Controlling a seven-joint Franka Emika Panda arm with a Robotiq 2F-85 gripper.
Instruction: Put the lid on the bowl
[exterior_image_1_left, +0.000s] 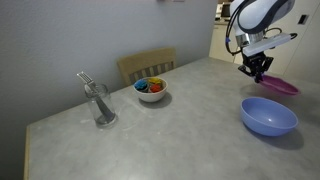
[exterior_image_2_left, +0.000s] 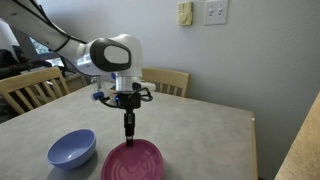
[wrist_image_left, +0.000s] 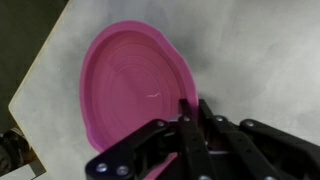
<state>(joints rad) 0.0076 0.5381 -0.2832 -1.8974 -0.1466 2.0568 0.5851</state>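
Note:
The magenta-pink lid (exterior_image_1_left: 281, 86) is at the table's edge, slightly tilted; it also shows in an exterior view (exterior_image_2_left: 133, 161) and fills the wrist view (wrist_image_left: 130, 85). My gripper (exterior_image_1_left: 257, 69) (exterior_image_2_left: 128, 133) (wrist_image_left: 192, 108) points down at a slant, with its fingers closed on the lid's rim. The periwinkle-blue bowl (exterior_image_1_left: 268, 117) (exterior_image_2_left: 72, 150) stands empty on the table beside the lid, apart from it. The bowl is out of the wrist view.
A small white bowl with colourful contents (exterior_image_1_left: 151, 90) and a glass holding a fork (exterior_image_1_left: 102, 106) stand farther along the table. Wooden chairs (exterior_image_1_left: 147, 65) (exterior_image_2_left: 166, 80) stand at the table's side. The table edge (wrist_image_left: 45, 75) is close to the lid.

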